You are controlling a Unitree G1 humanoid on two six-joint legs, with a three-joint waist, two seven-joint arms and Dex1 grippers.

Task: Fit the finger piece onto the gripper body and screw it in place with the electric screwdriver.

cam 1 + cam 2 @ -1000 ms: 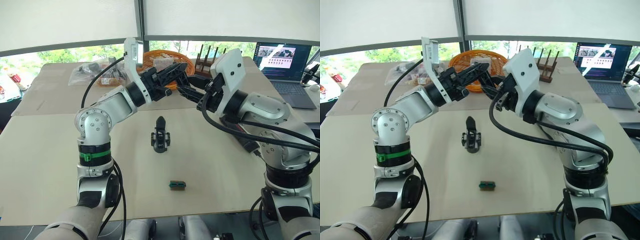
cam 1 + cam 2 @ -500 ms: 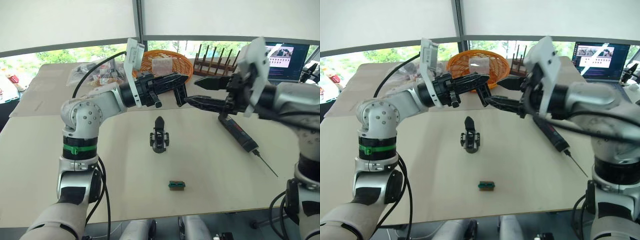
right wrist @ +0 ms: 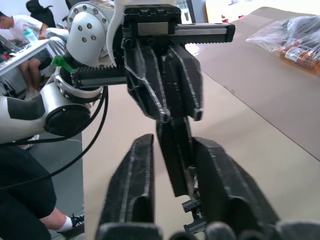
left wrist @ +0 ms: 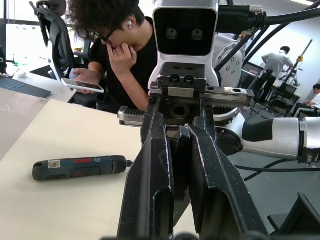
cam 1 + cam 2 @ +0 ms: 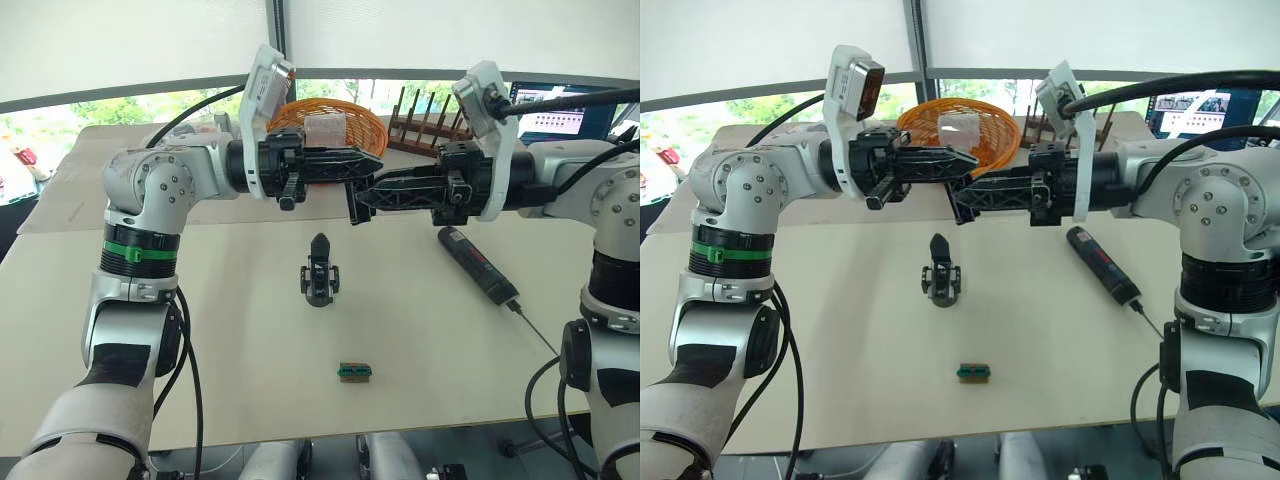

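Black finger piece (image 3: 176,155) is clenched in the left pincer (image 5: 368,172), high above the gripper body (image 5: 319,272) standing on the bench (image 5: 250,380), while the right pincer (image 5: 362,198) faces it tip to tip, jaws spread either side of it, and the electric screwdriver (image 5: 478,263) lies near the right arm.

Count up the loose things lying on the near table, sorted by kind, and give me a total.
Gripper body: 1
Electric screwdriver: 1
Small green-and-brown block: 1
Total: 3
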